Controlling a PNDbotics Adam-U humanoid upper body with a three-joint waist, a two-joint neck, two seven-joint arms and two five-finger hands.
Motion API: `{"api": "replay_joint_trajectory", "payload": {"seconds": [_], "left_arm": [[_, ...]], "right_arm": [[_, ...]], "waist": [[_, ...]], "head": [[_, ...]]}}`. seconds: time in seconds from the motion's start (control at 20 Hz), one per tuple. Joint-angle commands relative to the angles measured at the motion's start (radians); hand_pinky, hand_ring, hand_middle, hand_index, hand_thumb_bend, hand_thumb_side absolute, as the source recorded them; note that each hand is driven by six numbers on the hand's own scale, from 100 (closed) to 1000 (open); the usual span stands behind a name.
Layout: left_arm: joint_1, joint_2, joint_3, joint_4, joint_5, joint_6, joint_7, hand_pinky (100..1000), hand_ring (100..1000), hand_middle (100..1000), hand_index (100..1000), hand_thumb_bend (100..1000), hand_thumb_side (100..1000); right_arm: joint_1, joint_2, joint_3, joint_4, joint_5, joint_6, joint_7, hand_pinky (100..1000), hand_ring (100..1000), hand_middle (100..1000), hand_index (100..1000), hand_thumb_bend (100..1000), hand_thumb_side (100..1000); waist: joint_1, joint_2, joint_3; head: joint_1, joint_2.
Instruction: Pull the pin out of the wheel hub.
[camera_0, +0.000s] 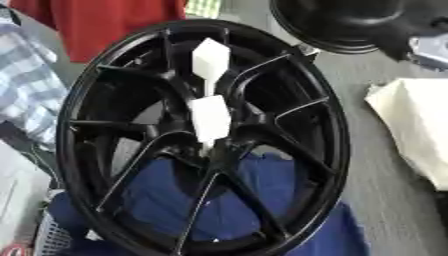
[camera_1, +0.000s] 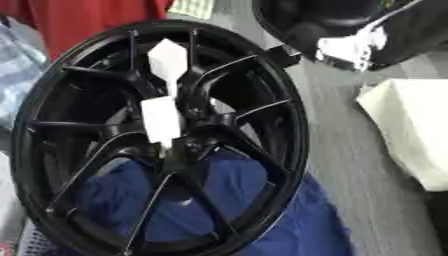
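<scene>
At hub ctr: white pin seated | wheel hub upright

Black spoked wheel stands tilted over blue cloth; 2 white blocks sit on its face, upper nr the rim, lower at the hub. Cream cloth lies to the right on the grey surface, well apart from the wheel. Dark rounded object w/ white patch at top right; hands can't be made out.

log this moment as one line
wheel: upright on blue cloth | white pins: two, at hub | hands: none in view | pull: not begun
</scene>
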Motion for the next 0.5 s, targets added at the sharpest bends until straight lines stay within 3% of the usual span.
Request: {"api": "replay_joint_trajectory", "payload": {"seconds": [0.05, 0.3, 0.5], "left_arm": [[-0.015, 0.043, 0.000, -0.005, 0.005, 0.000, -0.010, 868, 907, 777, 848, 752, 595], [0.002, 0.054, 0.011, -0.005, 0.000, -0.004, -0.005, 869, 908, 778, 848, 750, 595], [0.014, 0.058, 0.015, -0.004, -0.003, -0.004, -0.001, 869, 909, 780, 848, 748, 596]], "right_arm": [[-0.070, 0.034, 0.062, 0.067, 0.053, -0.035, 0.050, 899, 851, 795, 846, 242, 466], [-0.155, 0.106, 0.169, 0.168, 0.119, -0.078, 0.129, 884, 822, 801, 878, 284, 520], [-0.179, 0.145, 0.177, 0.203, 0.083, -0.041, 0.188, 865, 789, 795, 890, 313, 504]], "waist": [[0.005, -0.014, 0.004], [0.007, -0.010, 0.008], [0.012, -0.018, 0.006]], "head": [[-0.011, -0.012], [-0.009, -0.011], [-0.006, 0.002]]}}
